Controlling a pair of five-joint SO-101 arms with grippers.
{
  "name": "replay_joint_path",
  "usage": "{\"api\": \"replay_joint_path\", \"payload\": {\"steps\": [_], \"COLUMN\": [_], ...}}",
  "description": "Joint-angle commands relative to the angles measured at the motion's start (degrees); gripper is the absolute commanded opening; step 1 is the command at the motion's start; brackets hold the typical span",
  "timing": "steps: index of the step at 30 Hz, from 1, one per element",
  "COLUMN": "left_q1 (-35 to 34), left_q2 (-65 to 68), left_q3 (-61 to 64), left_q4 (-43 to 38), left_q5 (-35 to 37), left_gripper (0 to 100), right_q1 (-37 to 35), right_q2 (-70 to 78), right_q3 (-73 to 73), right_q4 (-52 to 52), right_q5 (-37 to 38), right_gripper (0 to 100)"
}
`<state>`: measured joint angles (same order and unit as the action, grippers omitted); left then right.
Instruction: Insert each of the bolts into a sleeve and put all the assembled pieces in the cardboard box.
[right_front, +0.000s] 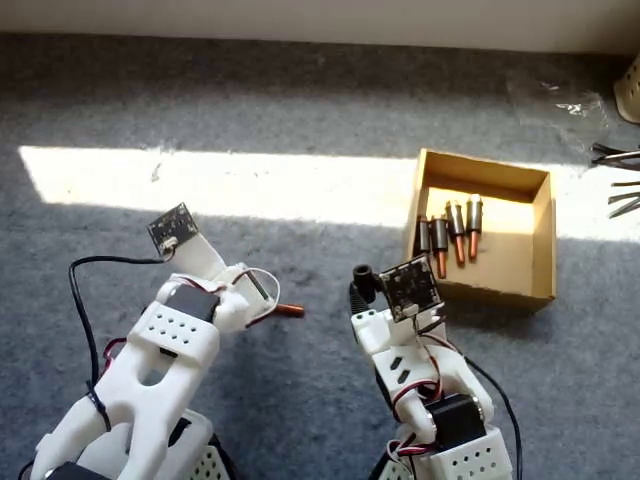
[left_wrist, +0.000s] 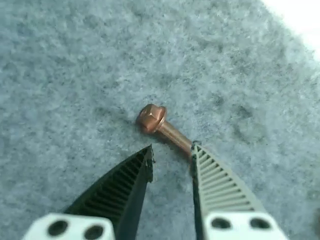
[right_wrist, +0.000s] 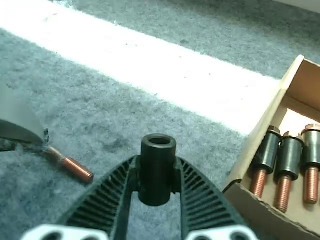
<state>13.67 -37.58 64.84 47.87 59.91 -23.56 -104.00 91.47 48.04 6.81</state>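
Note:
A copper bolt (left_wrist: 159, 123) lies on the grey carpet. Its hex head points away from my left gripper (left_wrist: 172, 149), which is open. One fingertip (left_wrist: 196, 152) covers the end of the shaft, and the bolt is not between the jaws. From above, the bolt (right_front: 287, 311) sticks out beside the left gripper (right_front: 262, 298). My right gripper (right_wrist: 158, 162) is shut on a black sleeve (right_wrist: 158, 167), held upright with its bore showing. The same sleeve (right_front: 362, 274) sits left of the cardboard box (right_front: 545, 240). Several assembled pieces (right_front: 457, 232) lie side by side in the box (right_wrist: 300, 80).
A bright sunlit strip crosses the carpet behind both arms. Black tools (right_front: 618, 156) and a clear plastic bag (right_front: 560, 100) lie at the far right beyond the box. Open carpet separates the two grippers.

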Motion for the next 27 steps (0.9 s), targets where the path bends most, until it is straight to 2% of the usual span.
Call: {"api": "replay_joint_path", "payload": {"steps": [1, 4, 10, 22, 27], "left_q1": [0.31, 0.31, 0.4, 0.31, 0.31], "left_q2": [-0.31, -0.31, -0.22, -0.13, -0.13], "left_q3": [1.1, 1.27, 4.44, 8.84, 9.19], "left_q4": [0.35, 0.18, -8.09, -17.67, -17.76], "left_q5": [0.79, 0.88, 0.97, 0.97, 2.73], "left_gripper": [13, 13, 13, 13, 13], "right_q1": [0.57, 0.57, 0.57, 0.57, 0.57], "right_q2": [-0.66, -0.66, -0.66, -0.66, -0.66], "right_q3": [-0.75, -0.75, -0.75, -0.75, -0.75], "right_q4": [-1.71, -1.71, -1.71, -1.63, -1.63], "right_q5": [0.7, 0.7, 0.7, 0.62, 0.62], "right_gripper": [2.6, 2.6, 2.6, 2.6, 2.6]}}
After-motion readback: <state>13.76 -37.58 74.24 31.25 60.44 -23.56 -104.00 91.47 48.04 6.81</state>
